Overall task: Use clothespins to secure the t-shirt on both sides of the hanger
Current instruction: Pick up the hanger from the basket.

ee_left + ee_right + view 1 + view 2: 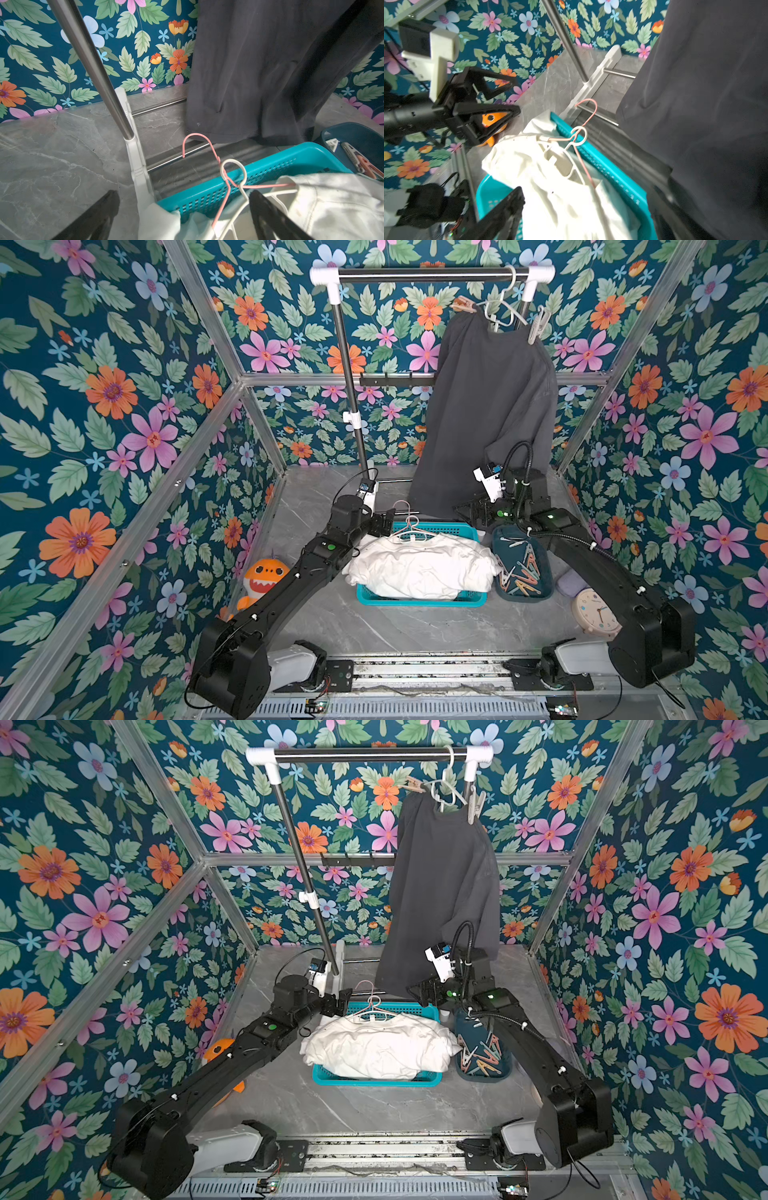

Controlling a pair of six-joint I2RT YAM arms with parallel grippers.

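A dark grey t-shirt (pixel 490 406) (pixel 440 886) hangs on a white hanger (pixel 498 308) at the right end of the rack bar (pixel 424 274). A tan clothespin (pixel 463 304) sits on its left shoulder and a pale grey one (pixel 538 327) on its right. Several loose clothespins (pixel 523 572) (pixel 361 160) lie in a dark teal tray (pixel 505 539). My left gripper (pixel 388 520) (pixel 185 207) hovers open at the basket's far left corner, holding nothing. My right gripper (pixel 473 510) (pixel 591 203) is open and empty by the basket's far right corner, in front of the shirt's lower part.
A teal basket (pixel 419 600) holds a white garment (pixel 419 568) with a pink and a white hanger (pixel 409 522) on top. The rack's pole (pixel 351 385) rises left of the basket. An orange plush toy (pixel 264 578) lies far left, a clock (pixel 596 612) at right.
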